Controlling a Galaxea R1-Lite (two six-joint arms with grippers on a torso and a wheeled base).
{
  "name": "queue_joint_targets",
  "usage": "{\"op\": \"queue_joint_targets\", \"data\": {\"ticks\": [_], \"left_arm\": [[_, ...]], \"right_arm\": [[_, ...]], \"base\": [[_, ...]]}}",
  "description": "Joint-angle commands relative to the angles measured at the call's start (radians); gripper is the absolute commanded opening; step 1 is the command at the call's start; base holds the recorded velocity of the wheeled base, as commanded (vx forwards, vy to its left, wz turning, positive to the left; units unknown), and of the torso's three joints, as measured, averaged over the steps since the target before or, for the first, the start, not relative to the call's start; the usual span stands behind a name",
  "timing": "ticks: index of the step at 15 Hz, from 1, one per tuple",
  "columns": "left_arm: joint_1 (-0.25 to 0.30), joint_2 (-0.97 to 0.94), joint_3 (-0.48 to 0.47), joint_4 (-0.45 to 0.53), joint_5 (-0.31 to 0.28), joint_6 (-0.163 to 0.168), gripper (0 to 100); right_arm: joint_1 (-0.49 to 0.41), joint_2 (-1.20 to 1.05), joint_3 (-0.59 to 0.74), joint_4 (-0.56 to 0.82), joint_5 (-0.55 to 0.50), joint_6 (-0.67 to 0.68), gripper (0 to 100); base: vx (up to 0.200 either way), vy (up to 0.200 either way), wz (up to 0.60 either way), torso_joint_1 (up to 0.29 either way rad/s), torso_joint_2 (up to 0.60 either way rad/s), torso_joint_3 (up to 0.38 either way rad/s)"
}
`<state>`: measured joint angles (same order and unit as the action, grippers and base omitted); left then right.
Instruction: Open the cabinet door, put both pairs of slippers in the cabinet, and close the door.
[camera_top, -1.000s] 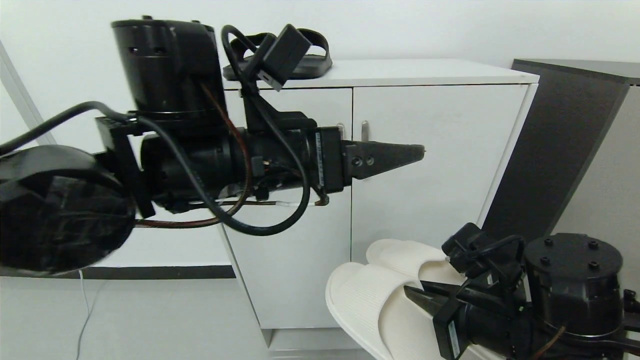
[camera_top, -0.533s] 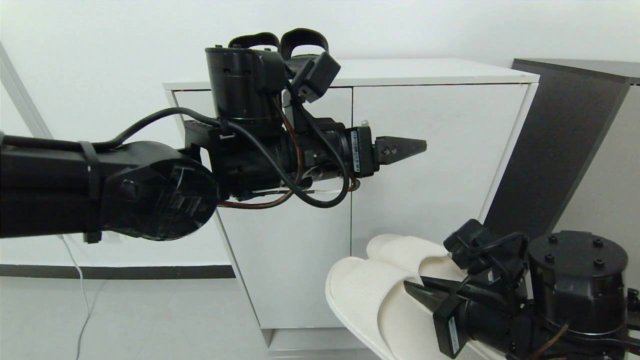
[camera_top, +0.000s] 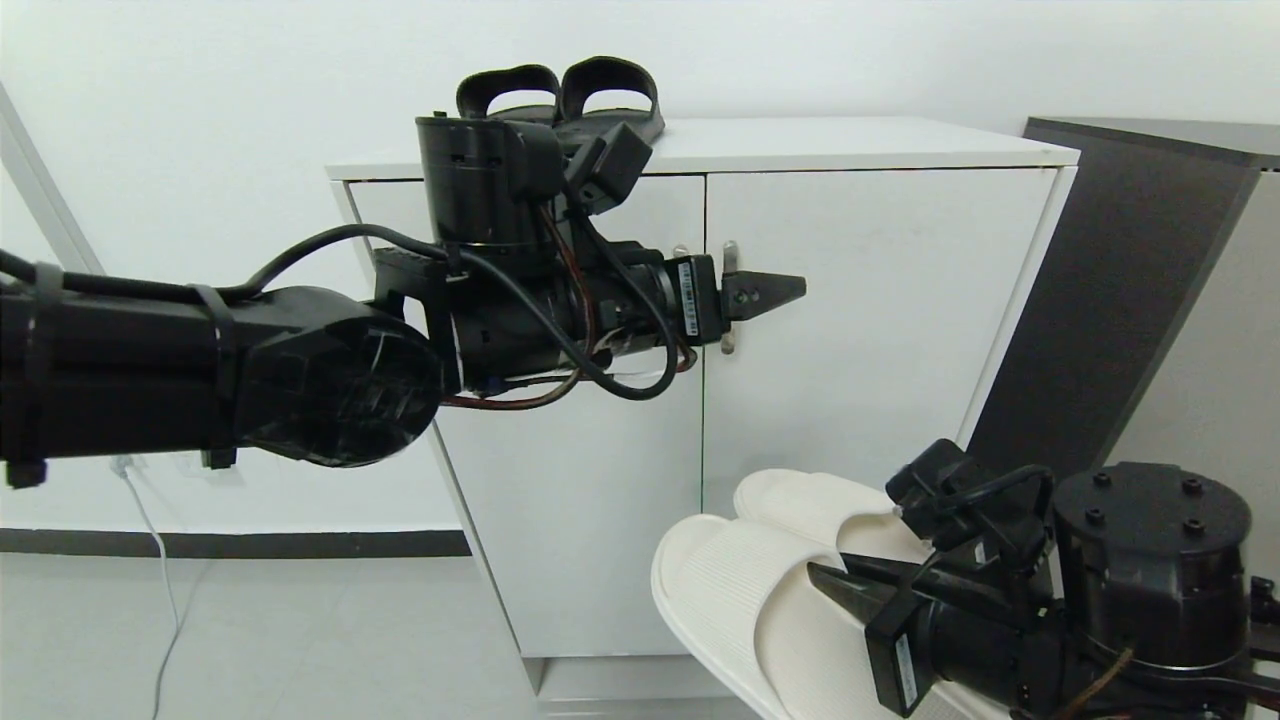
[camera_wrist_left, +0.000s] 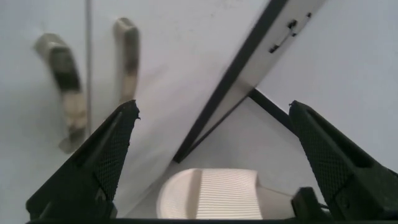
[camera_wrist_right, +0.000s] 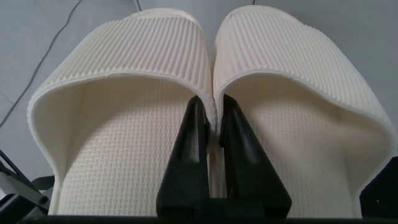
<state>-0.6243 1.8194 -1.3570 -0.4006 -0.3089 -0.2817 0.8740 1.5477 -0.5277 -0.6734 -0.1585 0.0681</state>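
Cabinet door (camera_top: 860, 330), right of centre in the head view, is shut against its neighbour. Its upright handle (camera_top: 730, 262) stands just beside the middle seam, and a second handle (camera_top: 681, 252) sits on the other side of the seam. The black slippers (camera_top: 570, 95) rest on the cabinet top at upper centre. The white slippers (camera_top: 740, 590) hang at lower right, in front of the door's lower part.

The step in hand looks like taking hold of the handle to pull the door open. The left gripper (camera_top: 770, 295) reaches in level at centre frame, and its body crosses in front of that handle. Its fingers (camera_wrist_left: 106, 162) stand wide apart and hold nothing. In the left wrist view both handles lie off to one side, not between the fingers.

To do this well, the arm should probably shift until the one handle sits squarely in the gap. It should close on that handle only, not its twin, then pull along the door's swing rather than straight back. The held pair may need to move clear of the opening door.

The right gripper (camera_top: 840, 585) has its fingers (camera_wrist_right: 193, 155) nearly together, clamped on the touching inner walls of the white slippers.
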Motion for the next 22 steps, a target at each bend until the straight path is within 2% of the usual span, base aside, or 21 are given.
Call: {"op": "queue_joint_targets", "data": {"ticks": [1, 5, 14, 15, 19, 20, 22], "left_arm": [[0.001, 0.02, -0.013, -0.003, 0.013, -0.001, 100], [0.001, 0.066, -0.053, -0.004, 0.042, 0.001, 100], [-0.003, 0.129, -0.122, -0.003, 0.031, -0.004, 100], [-0.003, 0.129, -0.123, -0.003, 0.031, -0.004, 0], [-0.003, 0.127, -0.122, -0.003, 0.021, -0.005, 0], [-0.003, 0.126, -0.119, -0.003, 0.014, -0.02, 0], [-0.002, 0.123, -0.105, -0.003, 0.013, -0.028, 0]], "right_arm": [[0.0, 0.003, 0.0, 0.0, -0.001, -0.001, 0], [-0.001, 0.006, 0.003, 0.002, 0.002, -0.001, 0], [-0.003, 0.017, 0.009, 0.0, 0.005, -0.001, 0], [-0.003, 0.019, 0.012, 0.0, 0.005, -0.001, 0], [-0.003, 0.019, 0.017, 0.002, 0.005, -0.002, 0], [-0.003, 0.019, 0.018, 0.003, 0.005, -0.002, 0], [-0.001, 0.017, 0.021, 0.003, 0.007, -0.001, 0]], "base": [[0.0, 0.0, 0.0, 0.0, 0.0, 0.0], [0.0, 0.0, 0.0, 0.0, 0.0, 0.0], [0.0, 0.0, 0.0, 0.0, 0.0, 0.0], [0.0, 0.0, 0.0, 0.0, 0.0, 0.0], [0.0, 0.0, 0.0, 0.0, 0.0, 0.0], [0.0, 0.0, 0.0, 0.0, 0.0, 0.0], [0.0, 0.0, 0.0, 0.0, 0.0, 0.0]]}}
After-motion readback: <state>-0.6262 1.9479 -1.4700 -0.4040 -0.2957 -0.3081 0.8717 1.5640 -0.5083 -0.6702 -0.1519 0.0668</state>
